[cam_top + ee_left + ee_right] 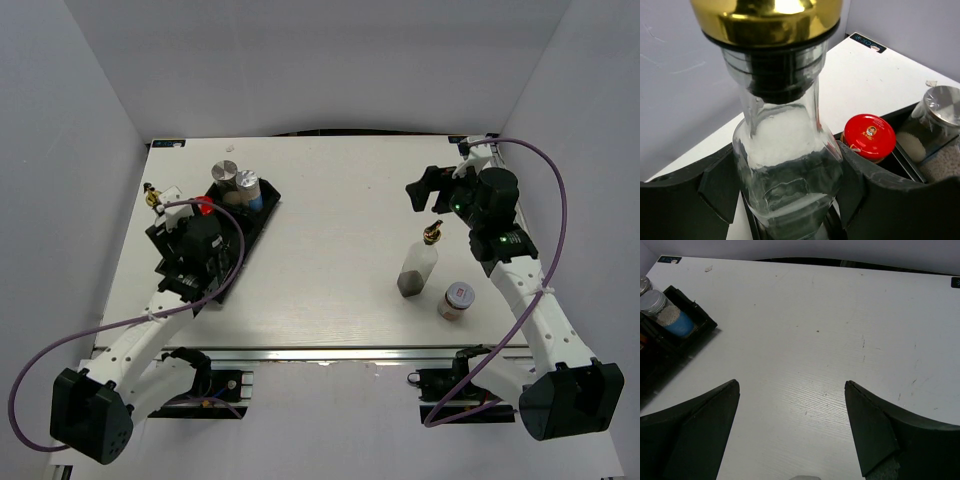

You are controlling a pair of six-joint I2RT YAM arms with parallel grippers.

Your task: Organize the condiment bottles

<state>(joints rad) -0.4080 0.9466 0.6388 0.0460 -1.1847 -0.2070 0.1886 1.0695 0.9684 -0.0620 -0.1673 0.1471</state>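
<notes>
I hold my left tool [790,210] clamped on the gold-spouted bottle [785,150] at the tray [256,222], upper left; my right tool [790,425] stands wide apart.

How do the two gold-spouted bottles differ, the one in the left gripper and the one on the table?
The left bottle is clamped in the left gripper at the tray. The right bottle stands free on the table, beside the short jar. The left bottle looks clear inside, while the right bottle has a dark fill at its bottom. Both are clear, tall and gold-spouted.
</notes>
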